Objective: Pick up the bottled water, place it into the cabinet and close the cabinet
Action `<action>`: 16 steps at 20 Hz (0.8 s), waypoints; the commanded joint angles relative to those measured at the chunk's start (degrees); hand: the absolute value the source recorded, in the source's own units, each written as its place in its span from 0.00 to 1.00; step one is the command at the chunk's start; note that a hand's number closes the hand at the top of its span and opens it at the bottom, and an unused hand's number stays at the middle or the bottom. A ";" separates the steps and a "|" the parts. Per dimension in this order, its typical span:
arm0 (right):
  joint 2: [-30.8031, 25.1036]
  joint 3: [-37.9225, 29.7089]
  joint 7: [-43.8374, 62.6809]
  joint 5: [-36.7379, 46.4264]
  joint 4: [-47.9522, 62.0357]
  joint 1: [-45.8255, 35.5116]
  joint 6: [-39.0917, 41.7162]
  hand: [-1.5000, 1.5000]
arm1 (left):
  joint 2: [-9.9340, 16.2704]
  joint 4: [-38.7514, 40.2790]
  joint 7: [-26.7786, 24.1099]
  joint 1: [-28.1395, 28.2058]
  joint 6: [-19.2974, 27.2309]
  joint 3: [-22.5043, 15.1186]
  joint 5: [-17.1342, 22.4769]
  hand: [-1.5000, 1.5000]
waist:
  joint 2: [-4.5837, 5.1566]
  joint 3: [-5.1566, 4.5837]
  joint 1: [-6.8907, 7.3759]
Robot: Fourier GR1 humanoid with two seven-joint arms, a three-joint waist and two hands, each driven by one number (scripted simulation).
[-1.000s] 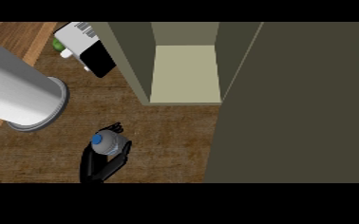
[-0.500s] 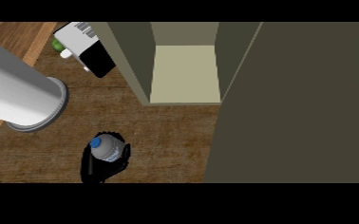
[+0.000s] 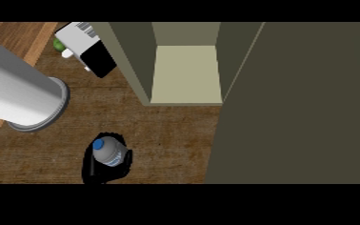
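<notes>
The bottled water (image 3: 110,153), clear with a blue cap, is seen from above near the lower left of the head view, over the wooden counter (image 3: 169,133). My left hand (image 3: 98,170) is curled round it, black fingers showing on both sides of the bottle. The cabinet (image 3: 186,74) stands open farther back, its pale inner floor bare. Its dark olive door (image 3: 288,105) is swung out and fills the right side of the view. My right hand does not show.
A large grey cylinder (image 3: 28,100) stands at the left. Behind it, beside the cabinet's left wall, are a white and black appliance (image 3: 88,50) and something small and green (image 3: 58,43). Bare counter lies between the bottle and the cabinet.
My left hand and the bottle have shifted slightly toward the view's lower edge, and the fingers have closed in round the bottle. The cabinet and door have not moved.
</notes>
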 commanded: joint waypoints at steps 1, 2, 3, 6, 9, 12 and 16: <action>-2.08 -0.45 2.83 4.03 -6.52 1.47 1.00 0.00 | -0.20 -9.91 2.09 5.31 1.60 -2.15 -0.63 1.00 | -0.09 0.05 0.29; -0.45 -0.67 7.05 5.06 -8.23 -2.05 0.45 0.00 | 2.60 -7.37 2.85 2.41 0.25 0.37 0.66 1.00 | -0.05 -0.01 0.22; 0.68 1.46 4.30 7.21 -4.82 -0.97 -0.29 0.00 | -0.68 -3.32 0.99 1.16 1.36 -2.79 -0.77 1.00 | 0.01 -0.01 -0.05; -2.26 -2.23 -4.34 0.01 -2.40 3.02 2.12 0.00 | -0.70 -15.40 7.10 4.96 6.18 -7.30 -0.71 1.00 | 0.00 0.07 0.15; -2.43 1.27 0.08 4.54 -6.40 4.18 0.76 0.00 | -0.72 -20.83 12.00 7.68 4.32 -7.26 2.10 1.00 | -0.07 0.03 0.08; -2.10 -0.74 0.19 3.11 -5.57 2.32 1.21 0.00 | -0.66 -23.78 18.08 5.30 5.12 -7.95 3.50 1.00 | 0.00 0.02 0.05; -1.62 -0.03 -0.09 3.32 -4.57 2.47 0.65 0.00 | -0.73 -31.94 21.22 4.54 14.08 -13.35 2.96 1.00 | -0.07 0.04 0.03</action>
